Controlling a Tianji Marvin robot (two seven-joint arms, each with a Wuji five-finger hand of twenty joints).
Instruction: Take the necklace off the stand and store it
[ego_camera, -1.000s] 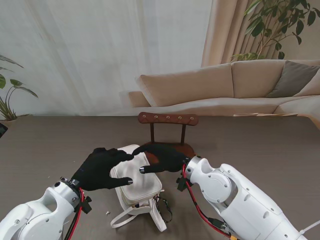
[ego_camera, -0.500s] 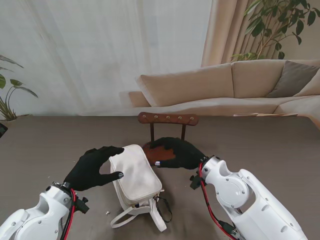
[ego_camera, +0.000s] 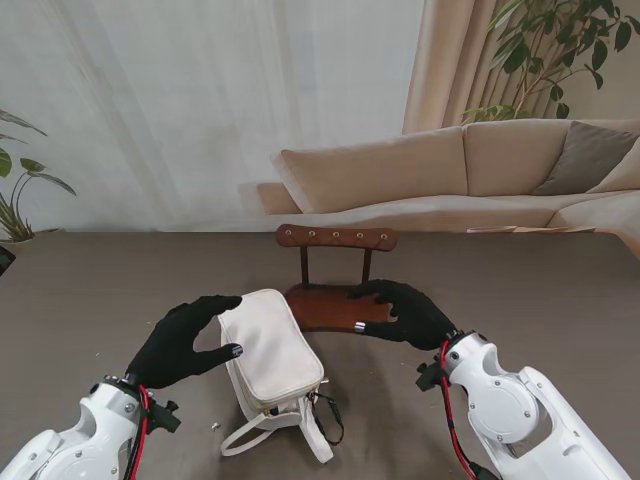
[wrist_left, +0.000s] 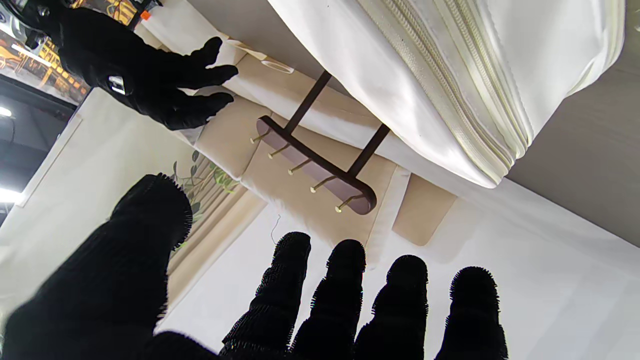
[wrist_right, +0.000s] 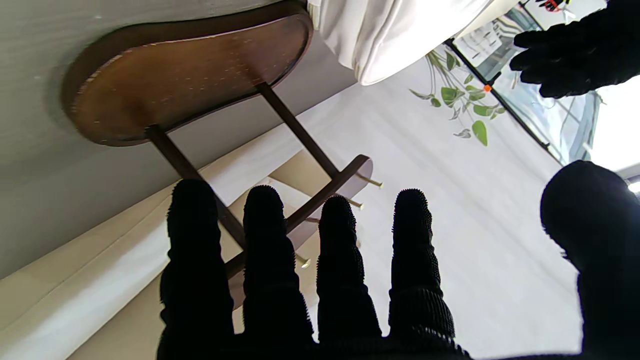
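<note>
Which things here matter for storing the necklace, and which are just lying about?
For the job:
- dark wooden hook stand, pegs bare
- cream zippered fabric pouch
- left hand and right hand, both open

Lying about:
- beige sofa
- leafy plant

Can't spot the necklace anywhere, probably it's inside the white bag (ego_camera: 270, 350), zipped as far as I can tell. The right hand (ego_camera: 400, 312) covers the 3 o'clock end of the stand's base (ego_camera: 320, 305). Both wrist views cut off the palms.
</note>
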